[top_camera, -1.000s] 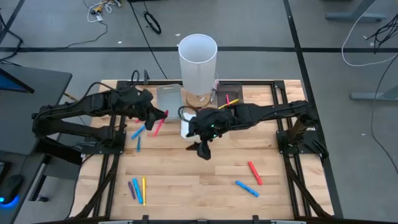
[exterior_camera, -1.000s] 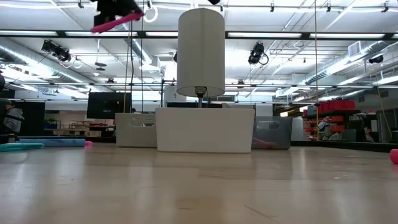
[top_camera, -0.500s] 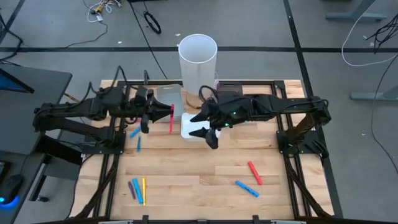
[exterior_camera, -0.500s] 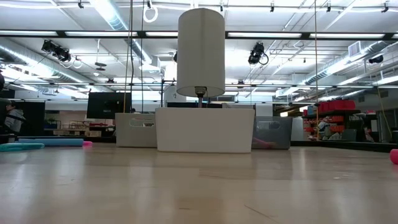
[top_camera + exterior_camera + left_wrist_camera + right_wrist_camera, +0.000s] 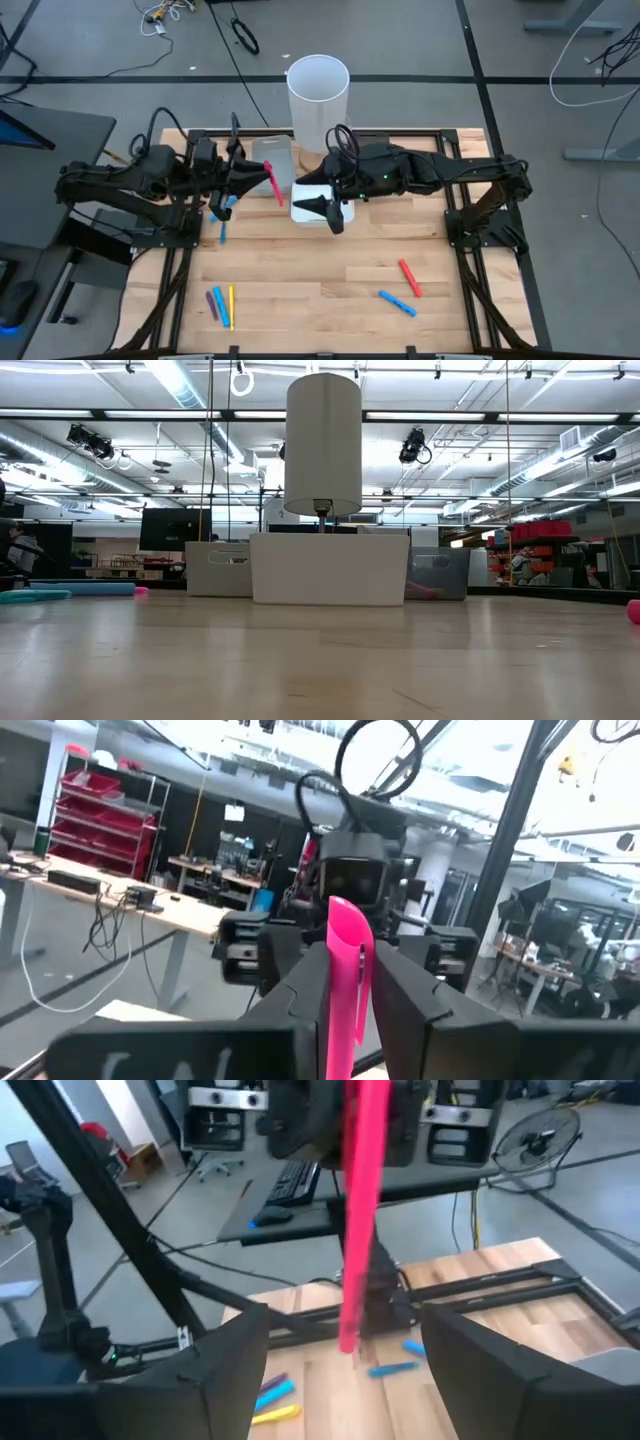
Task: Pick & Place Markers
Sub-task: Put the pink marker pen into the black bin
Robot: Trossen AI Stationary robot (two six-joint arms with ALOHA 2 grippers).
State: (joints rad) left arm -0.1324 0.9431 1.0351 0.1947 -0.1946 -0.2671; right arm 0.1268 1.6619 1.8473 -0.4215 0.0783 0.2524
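My left gripper (image 5: 255,182) hovers above the table's far left part, shut on a pink marker (image 5: 272,185). Facing it from the right, my right gripper (image 5: 322,207) is open above the white tray (image 5: 303,212). In the right wrist view the pink marker (image 5: 358,1220) stands ahead, between the spread fingers (image 5: 215,1370) and clear of both. Other markers lie flat on the wood: blue ones (image 5: 222,215), a purple, blue and yellow group (image 5: 221,305), a red one (image 5: 410,277) and a blue one (image 5: 397,303). The low view shows neither gripper. My left gripper pinches the pink marker's shaft (image 5: 345,970) between its two fingers (image 5: 300,990). The fingers reach in level from the table's left and lie across the marker. One end of the marker (image 5: 345,910) sticks out past the fingers. It is lifted clear of the table.
A tall white cylinder (image 5: 318,95) stands at the far middle. A clear tray (image 5: 270,158) sits beside it and a dark tray (image 5: 368,142) lies under my right arm. Black frame rails (image 5: 460,230) run along both sides. Bare wood lies in the near middle.
My left gripper has risen out of the low view, turned level and pointed right, carrying the pink marker up and toward the white tray. My right gripper has moved toward the far edge and swung from pointing down at the near edge to facing the left gripper.
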